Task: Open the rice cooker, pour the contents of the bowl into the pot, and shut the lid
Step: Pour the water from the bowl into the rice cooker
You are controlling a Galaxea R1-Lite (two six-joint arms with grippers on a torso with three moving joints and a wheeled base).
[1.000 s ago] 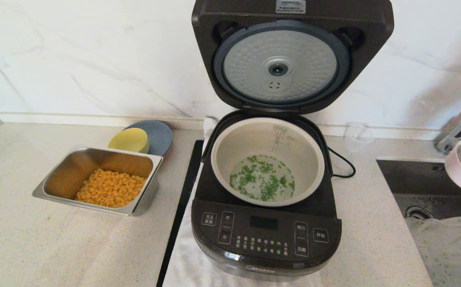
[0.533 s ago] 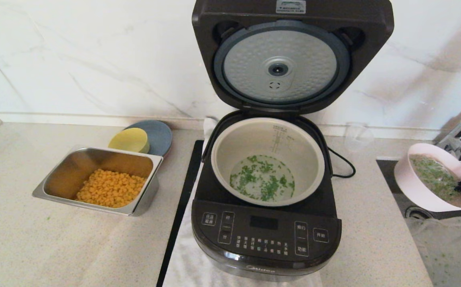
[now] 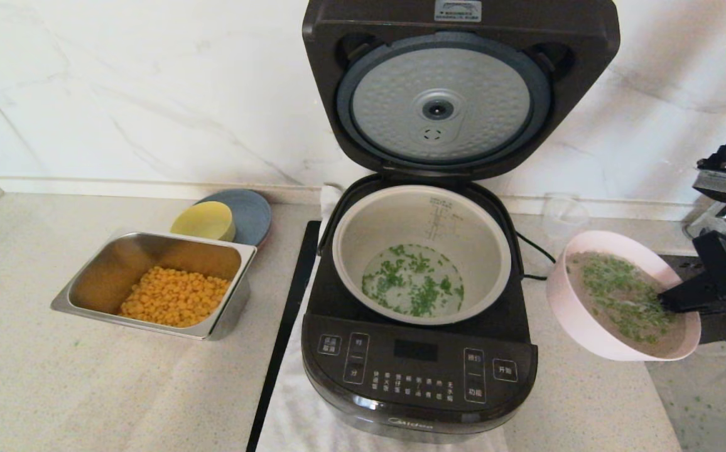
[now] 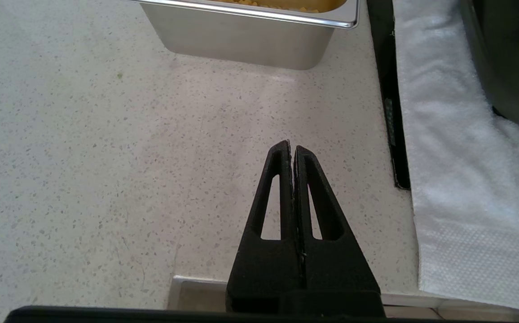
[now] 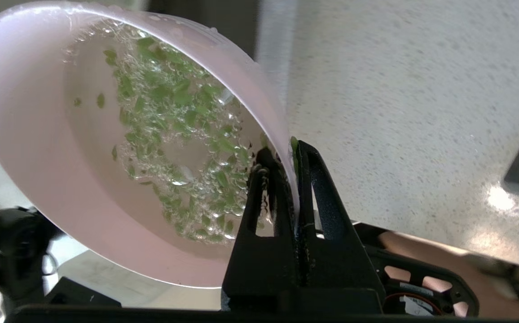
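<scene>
Pinching the pink bowl's [image 3: 589, 326] rim, one finger inside and one outside, the right gripper [image 5: 292, 150] holds it aloft just right of the rice cooker [image 3: 418, 376]. Chopped greens [image 3: 623, 295] sit wet inside the bowl. The lid [image 3: 457, 88] stands open, the pot [image 3: 363, 238] already showing greens. The left gripper [image 4: 291, 148], fingers pressed together, hangs over the counter [image 4: 84, 157] near the steel tray [image 4: 241, 40].

Pink bowl [image 3: 589, 326] with greens [image 3: 627, 295], seemingly tilted, beside open cooker [image 3: 418, 370].

left tool [image 4: 292, 148] closed, above speckled counter [image 4: 107, 157] | steel tray [image 4: 246, 36] ahead | white towel [image 4: 457, 179] beside
</scene>
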